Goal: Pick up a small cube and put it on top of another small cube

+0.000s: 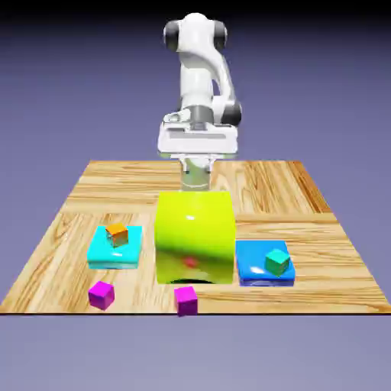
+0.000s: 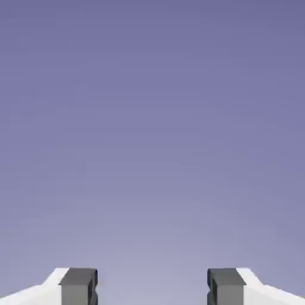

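The small cube (image 1: 185,300) sits nearest on the wooden table (image 1: 305,198), at 6 o'clock of the yellow-green block (image 1: 195,237); the purple cube (image 1: 101,294) lies at 8 o'clock. The hand view shows the gripper (image 2: 152,289), jaws spread, empty, facing blue-violet backdrop.

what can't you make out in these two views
- Exterior view: table behind the big yellow-green block is hidden.
- Hand view: only backdrop shows between the open jaws; no cube or table.
- Hand view: the fingers are cut off by the bottom edge.
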### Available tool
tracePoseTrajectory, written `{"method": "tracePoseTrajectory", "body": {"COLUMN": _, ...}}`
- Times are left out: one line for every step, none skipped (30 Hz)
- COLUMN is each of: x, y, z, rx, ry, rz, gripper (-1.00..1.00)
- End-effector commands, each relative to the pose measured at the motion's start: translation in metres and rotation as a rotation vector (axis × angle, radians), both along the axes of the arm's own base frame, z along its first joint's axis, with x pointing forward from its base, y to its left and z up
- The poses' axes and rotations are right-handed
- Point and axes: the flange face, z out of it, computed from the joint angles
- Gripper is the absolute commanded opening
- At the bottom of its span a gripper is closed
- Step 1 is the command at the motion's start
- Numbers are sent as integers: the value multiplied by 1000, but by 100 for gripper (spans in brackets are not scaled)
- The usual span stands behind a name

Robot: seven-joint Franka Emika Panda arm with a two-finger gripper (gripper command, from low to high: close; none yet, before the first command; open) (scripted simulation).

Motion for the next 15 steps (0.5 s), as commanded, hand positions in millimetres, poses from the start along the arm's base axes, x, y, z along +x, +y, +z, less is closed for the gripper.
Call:
{"method": "tracePoseTrajectory", "body": {"x": 9, "y": -1, "z": -5, "rx": 34, "ry": 40, "rz": -32, "gripper": 0}}
{"method": "tracePoseTrajectory", "body": {"x": 18, "y": -2, "z": -11, "rx": 68, "ry": 81, "rz": -65, "gripper": 0}}
{"method": "tracePoseTrajectory", "body": {"x": 27, "y": -2, "z": -16, "rx": 101, "ry": 121, "rz": -98, "gripper": 0}}
{"method": "tracePoseTrajectory", "body": {"x": 36, "y": -3, "z": -23, "rx": 132, "ry": 162, "rz": -132, "gripper": 0}}
{"method": "tracePoseTrajectory", "body": {"x": 45, "y": -3, "z": -29, "rx": 164, "ry": 203, "rz": -166, "gripper": 0}}
{"method": "tracePoseTrajectory", "body": {"x": 53, "y": -3, "z": -36, "rx": 194, "ry": 243, "rz": -201, "gripper": 0}}
{"method": "tracePoseTrajectory", "body": {"x": 61, "y": -3, "z": -43, "rx": 223, "ry": 284, "rz": -236, "gripper": 0}}
{"method": "tracePoseTrajectory", "body": {"x": 69, "y": -3, "z": -51, "rx": 252, "ry": 325, "rz": -272, "gripper": 0}}
{"method": "tracePoseTrajectory", "body": {"x": 77, "y": -3, "z": -59, "rx": 280, "ry": 366, "rz": -308, "gripper": 0}}
{"method": "tracePoseTrajectory", "body": {"x": 85, "y": -2, "z": -67, "rx": 307, "ry": 407, "rz": -344, "gripper": 0}}
{"method": "tracePoseTrajectory", "body": {"x": 92, "y": -4, "z": -76, "rx": 333, "ry": 446, "rz": -384, "gripper": 0}}
{"method": "tracePoseTrajectory", "body": {"x": 99, "y": -5, "z": -85, "rx": 360, "ry": 485, "rz": -426, "gripper": 0}}
{"method": "tracePoseTrajectory", "body": {"x": 106, "y": -7, "z": -95, "rx": 385, "ry": 523, "rz": -468, "gripper": 0}}
{"method": "tracePoseTrajectory", "body": {"x": 112, "y": -9, "z": -105, "rx": 410, "ry": 562, "rz": -510, "gripper": 0}}
{"method": "tracePoseTrajectory", "body": {"x": 118, "y": -10, "z": -115, "rx": 434, "ry": 600, "rz": -553, "gripper": 0}}
